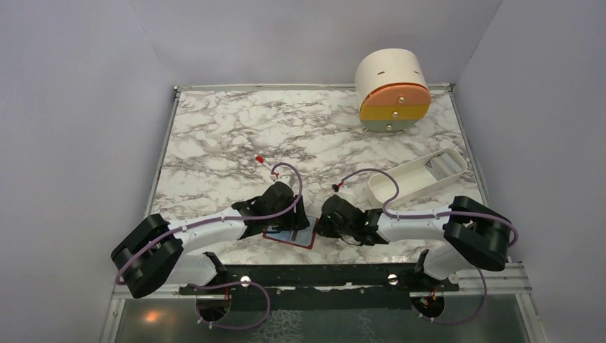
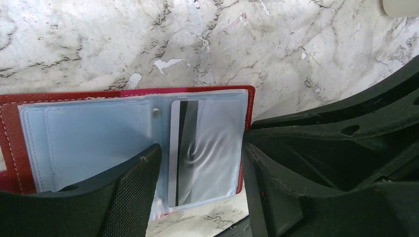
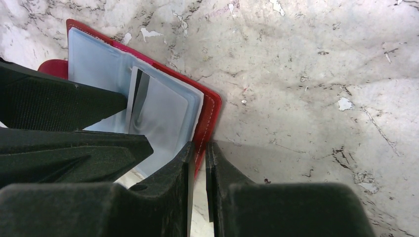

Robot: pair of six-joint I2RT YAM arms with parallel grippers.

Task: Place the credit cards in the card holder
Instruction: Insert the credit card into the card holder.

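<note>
The card holder [image 2: 11, 129] lies open on the marble table [image 3: 306, 98], its clear sleeves up. The left gripper [image 2: 200, 145] has its jaws wide apart. Between them a striped credit card [image 2: 212, 168] sits in a sleeve, its print lost in glare. The right gripper [image 3: 200, 148] has its jaws drawn almost together. The holder's red corner reaches that slit, but I cannot tell whether it is pinched. From above, the left gripper covers part of the holder.
</note>
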